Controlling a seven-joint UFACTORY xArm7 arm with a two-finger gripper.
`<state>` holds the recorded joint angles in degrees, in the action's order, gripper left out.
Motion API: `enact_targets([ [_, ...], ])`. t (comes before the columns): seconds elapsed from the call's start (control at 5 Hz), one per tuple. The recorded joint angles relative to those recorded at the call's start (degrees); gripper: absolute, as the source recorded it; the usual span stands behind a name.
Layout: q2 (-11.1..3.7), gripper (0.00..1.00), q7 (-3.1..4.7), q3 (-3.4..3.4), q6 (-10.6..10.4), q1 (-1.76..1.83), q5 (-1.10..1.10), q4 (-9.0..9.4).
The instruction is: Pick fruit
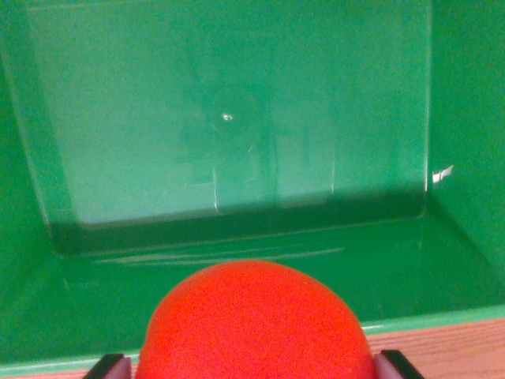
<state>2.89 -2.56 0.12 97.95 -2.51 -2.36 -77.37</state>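
Note:
A round red-orange fruit (254,324) fills the bottom centre of the wrist view. My gripper (254,365) is shut on it, with one dark fingertip (109,367) showing at its left and the other at its right. The fruit hangs over the near rim of a green plastic bin (237,118). The lower half of the fruit is cut off by the frame's edge.
The bin's glossy floor shows reflections and nothing lying in it. Its walls rise at the wrist view's left and right. A strip of wooden table (450,347) shows at the bottom right, just outside the bin's near rim.

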Motion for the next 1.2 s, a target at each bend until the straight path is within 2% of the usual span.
enact_targets([
  [0.2, 0.0, 1.0, 0.0, 0.0, 0.0, 0.0, 0.0, 0.0],
  [0.4, 0.45, 1.0, 0.05, 0.01, 1.3, 0.0, 0.02, -0.85],
  [1.2, 1.01, 1.0, 0.11, 0.02, 2.9, 0.01, 0.04, -1.88],
])
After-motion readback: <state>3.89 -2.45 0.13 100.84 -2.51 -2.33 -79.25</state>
